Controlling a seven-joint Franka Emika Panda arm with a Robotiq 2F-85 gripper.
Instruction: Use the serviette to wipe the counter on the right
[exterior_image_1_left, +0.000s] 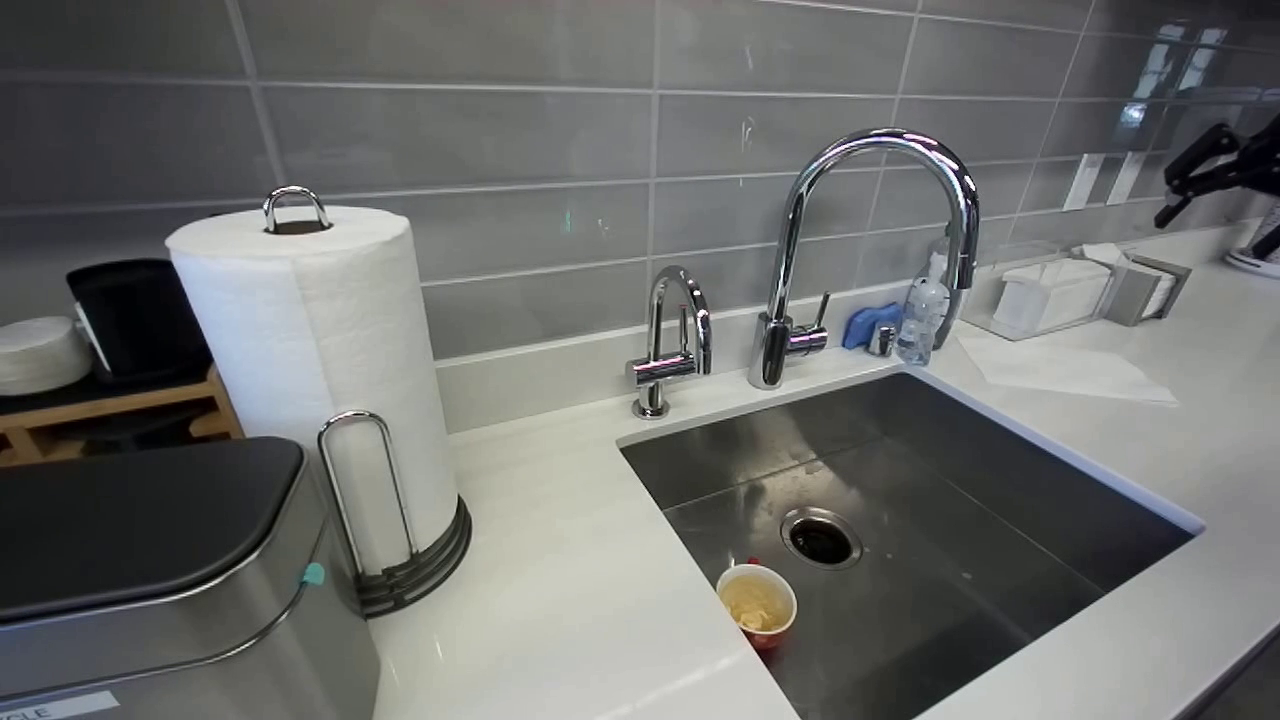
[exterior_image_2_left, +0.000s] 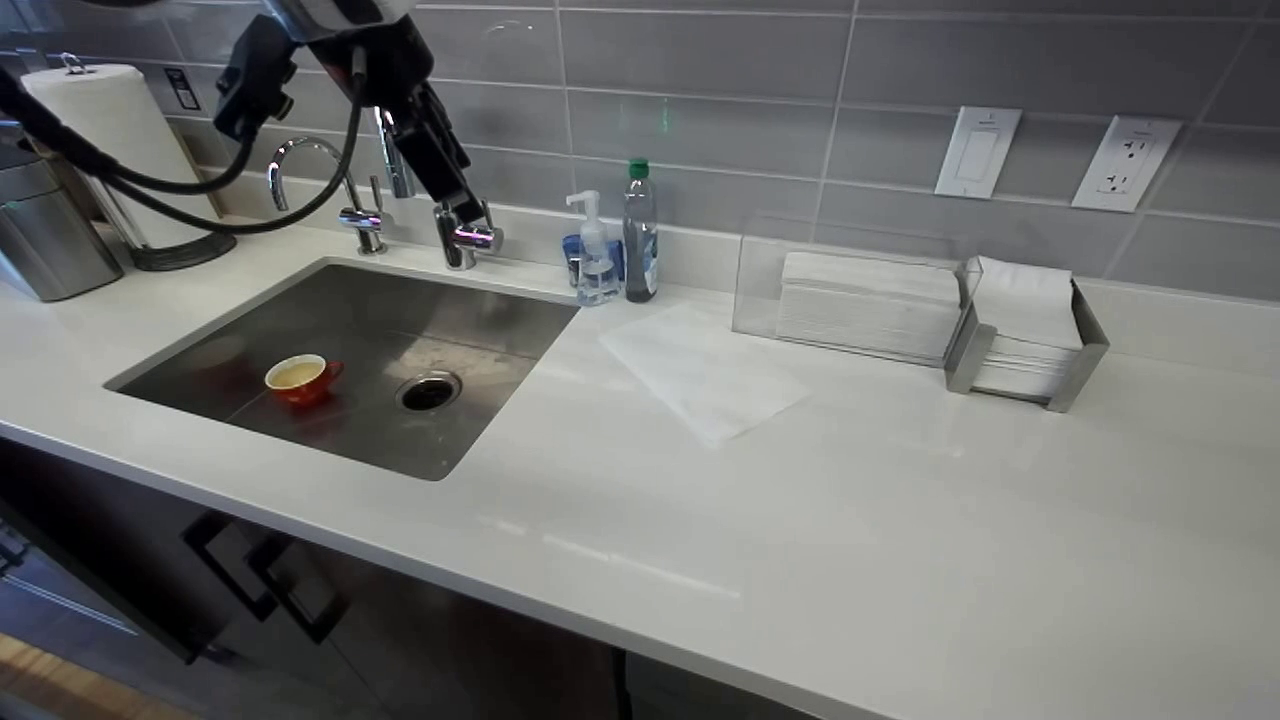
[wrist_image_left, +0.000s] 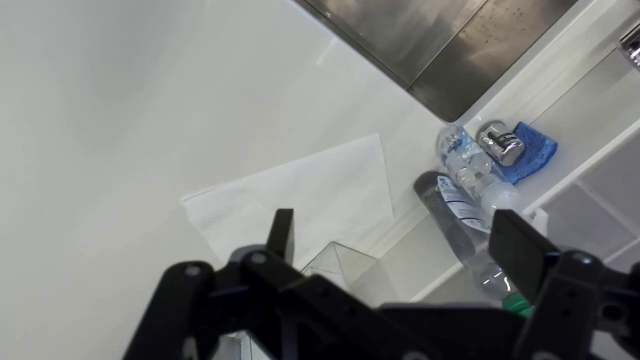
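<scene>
The white serviette (exterior_image_2_left: 705, 375) lies spread flat on the glossy white counter (exterior_image_2_left: 900, 530), just beside the steel sink (exterior_image_2_left: 400, 290) and beyond its right edge in both exterior views. The pincer (wrist_image_left: 394, 235) hangs raised above the counter, apart from the serviette, its two black fingers (wrist_image_left: 522, 250) spread wide in the wrist view. By the sink's back corner a clear pump bottle (exterior_image_2_left: 597, 270) and a dark bottle (exterior_image_2_left: 641, 250) with a green cap (exterior_image_2_left: 638, 169) stand upright, side by side, near one edge of the serviette; a blue sponge (wrist_image_left: 540, 147) sits beside the pump bottle, next to a small chrome fitting (wrist_image_left: 500, 142). Near another edge of the serviette is a clear holder (exterior_image_2_left: 755, 290) with a stack of white paper (exterior_image_2_left: 865, 310) inside, then a grey holder (exterior_image_2_left: 1085, 355) with more paper (exterior_image_2_left: 1025, 310); whether the serviette touches the clear holder cannot be told. In the sink, a red cup (exterior_image_2_left: 302, 392) with something yellowish inside sits near the drain (exterior_image_2_left: 428, 391). Behind the sink rise a large chrome tap (exterior_image_1_left: 890, 139) and a smaller tap (exterior_image_1_left: 655, 372). Left of the sink in both exterior views stand a paper towel roll (exterior_image_1_left: 310, 340) and a steel bin (exterior_image_1_left: 220, 595) with a dark lid (exterior_image_1_left: 130, 510), and on the grey tiled wall (exterior_image_2_left: 700, 60), in an exterior view, are a switch plate (exterior_image_2_left: 978, 150) and a power outlet (exterior_image_2_left: 1127, 165)
</scene>
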